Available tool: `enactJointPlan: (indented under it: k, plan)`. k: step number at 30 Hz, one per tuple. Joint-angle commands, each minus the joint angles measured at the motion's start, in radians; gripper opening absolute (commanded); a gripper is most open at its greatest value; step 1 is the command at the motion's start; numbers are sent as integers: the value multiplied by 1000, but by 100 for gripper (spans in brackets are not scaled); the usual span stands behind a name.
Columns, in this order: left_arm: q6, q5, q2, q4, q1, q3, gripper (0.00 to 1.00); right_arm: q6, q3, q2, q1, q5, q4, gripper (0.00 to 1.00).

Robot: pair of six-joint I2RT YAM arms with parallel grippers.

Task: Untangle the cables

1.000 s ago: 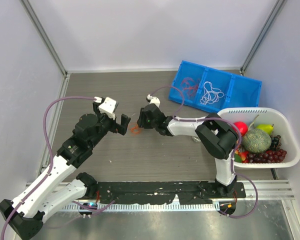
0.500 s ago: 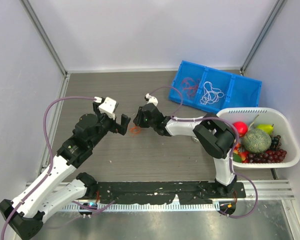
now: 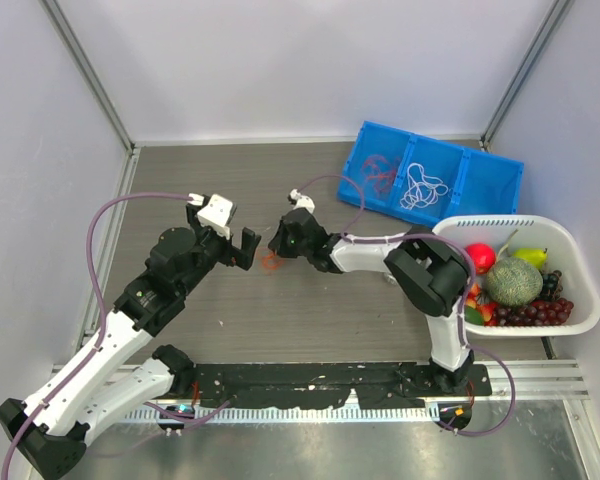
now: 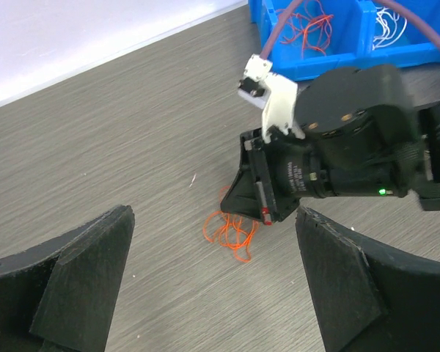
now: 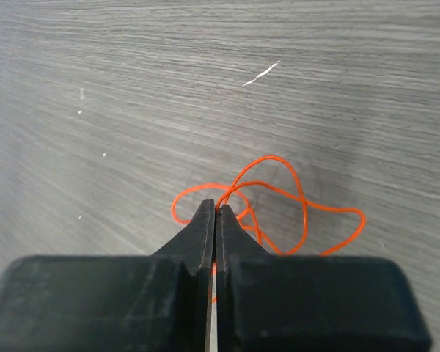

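Observation:
A small clump of red-orange cables (image 3: 271, 262) lies on the grey wood table between the two arms. My right gripper (image 3: 278, 250) is low over it and shut, its fingertips pinching one strand of the loop (image 5: 270, 157) where they meet (image 5: 218, 207). The rest of the clump rests on the table. My left gripper (image 3: 242, 250) hovers just left of the clump with its jaws wide open and nothing between them. The left wrist view shows the clump (image 4: 231, 231) ahead of that gripper (image 4: 214, 216), under the right gripper's tip (image 4: 262, 213).
A blue three-part bin (image 3: 485, 185) sits at the back right, with red cables (image 3: 380, 170) in its left part and white cables (image 3: 423, 185) in the middle one. A white basket (image 3: 572, 310) of fruit stands at the right edge. Walls enclose the table.
The right gripper's jaws have closed onto a strand of the orange clump, and it has shifted slightly left. The left arm has not moved.

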Motion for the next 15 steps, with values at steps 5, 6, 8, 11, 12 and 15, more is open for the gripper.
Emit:
enactJointPlan:
  k: [5, 6, 8, 11, 12, 15]
  plan:
    - [-34, 70, -12, 56, -4, 8, 86, -74, -132, -364, 5, 5, 3, 1]
    - [-48, 83, -17, 70, -4, 5, 86, -76, -152, -416, 5, -14, 10, 1]
    - [-86, 124, -21, 100, -4, -3, 84, -71, -180, -485, 7, -29, 16, 1]
    - [-186, 220, 6, 125, -3, 17, 80, -56, -210, -576, 5, -40, 13, 1]
    - [-210, 254, 21, 118, -4, 37, 78, -48, -230, -622, 5, -35, 14, 1]
    - [-311, 334, 61, 102, -3, 84, 67, -19, -273, -700, 5, -26, 34, 1]
